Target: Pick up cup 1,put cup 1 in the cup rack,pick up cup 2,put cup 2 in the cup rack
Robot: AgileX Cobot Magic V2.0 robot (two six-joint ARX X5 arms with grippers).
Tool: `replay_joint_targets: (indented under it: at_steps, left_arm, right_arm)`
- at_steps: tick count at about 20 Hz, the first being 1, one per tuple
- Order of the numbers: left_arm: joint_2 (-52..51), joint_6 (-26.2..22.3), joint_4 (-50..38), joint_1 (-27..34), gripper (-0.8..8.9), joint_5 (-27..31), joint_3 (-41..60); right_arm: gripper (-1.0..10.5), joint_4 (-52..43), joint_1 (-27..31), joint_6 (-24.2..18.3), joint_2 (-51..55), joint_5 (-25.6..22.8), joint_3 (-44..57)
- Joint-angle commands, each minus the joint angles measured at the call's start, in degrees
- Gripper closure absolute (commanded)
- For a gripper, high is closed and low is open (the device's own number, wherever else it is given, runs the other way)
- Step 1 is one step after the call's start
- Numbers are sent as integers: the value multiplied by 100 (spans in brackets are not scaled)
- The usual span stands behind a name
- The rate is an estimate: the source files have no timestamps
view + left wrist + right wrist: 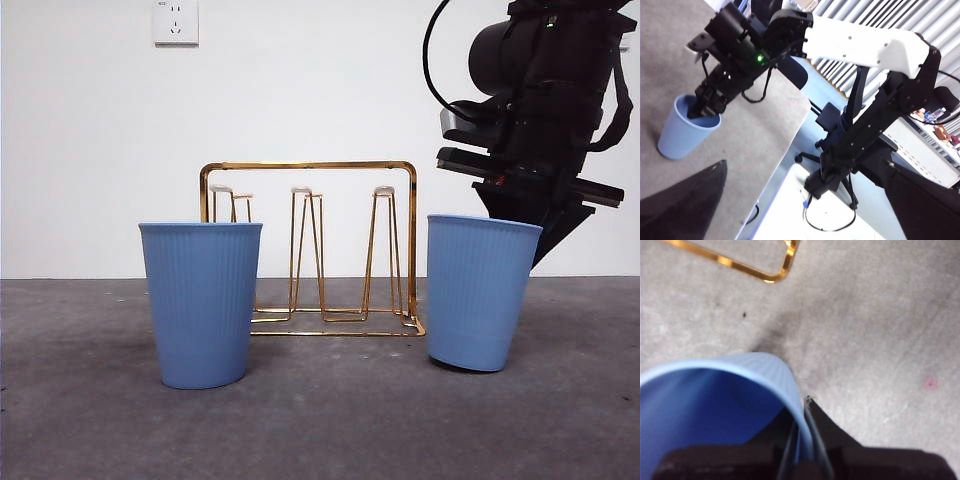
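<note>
Two ribbed blue cups stand on the grey table, one at the left (202, 305) and one at the right (478, 295), which leans a little. Between and behind them is the gold wire cup rack (305, 165) with white-tipped pegs. My right gripper (530, 232) comes down from the upper right onto the right cup's far rim. The right wrist view shows it (802, 440) shut on this cup's wall (705, 405), one jaw inside and one outside. My left gripper (805, 195) hangs open and away, looking at that cup (682, 137) and the right gripper (705, 107).
A corner of the rack's base (775, 276) lies just beyond the held cup. The table's edge (785, 135) runs past that cup on the side away from the rack. A wall socket (175, 22) is on the white wall behind.
</note>
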State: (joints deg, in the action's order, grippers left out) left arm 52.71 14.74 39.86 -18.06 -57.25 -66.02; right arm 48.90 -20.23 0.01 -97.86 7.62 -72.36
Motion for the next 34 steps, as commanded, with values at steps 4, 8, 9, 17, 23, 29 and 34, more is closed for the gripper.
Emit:
replay_joint_targets:
  at_steps: [4, 8, 9, 17, 23, 29, 34]
  left_arm:
    - [55, 973, -1294, -328, 181, -15, -20]
    - [256, 1840, -2820, -903, 181, 127, -20]
    - [337, 2015, -3187, -1073, 181, 251, -20]
    - [1410, 3156, -6911, -2653, 180, 1950, -20]
    - [2103, 3923, -8942, -3077, 180, 2546, -20]
    - [2553, 4107, -9586, -3353, 180, 3167, -20]
    - [2719, 4094, -9783, -3447, 181, 3523, -31]
  right_arm:
    - [963, 251, 0, -195, 1141, 74, -15]
    - [963, 22, 0, -103, 2911, 356, -94]
    - [962, -138, -2, -17, 3362, 350, -173]
    - [962, -2358, -2, -15, 5547, 498, -734]
    - [962, -2973, -2, 48, 5685, 791, -741]
    - [963, -3587, -7, 251, 5455, 1196, -741]
    - [963, -3934, -7, 544, 5184, 1342, -741]
